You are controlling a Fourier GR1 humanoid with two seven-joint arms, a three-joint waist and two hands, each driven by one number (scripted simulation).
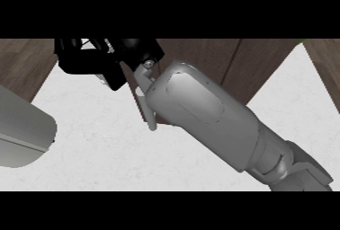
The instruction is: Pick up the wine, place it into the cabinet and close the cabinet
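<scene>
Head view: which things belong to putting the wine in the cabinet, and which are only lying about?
Job: cabinet door; handle; right robot hand. No wine shows.
Lying about: white counter; grey rounded shape at left edge, unclear what.

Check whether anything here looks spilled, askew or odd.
Nothing spilled or damaged. The right hand is at the wooden cabinet, near its grey handle; no wine bottle shows.

White counter (100,152) under me, pale stone with faint grey veining, and it fills the lower left and middle of what I see. A second wedge of it runs up the right side. At that wedge's far tip there's a tiny sliver of green (303,42); I can't tell what it is.
</scene>
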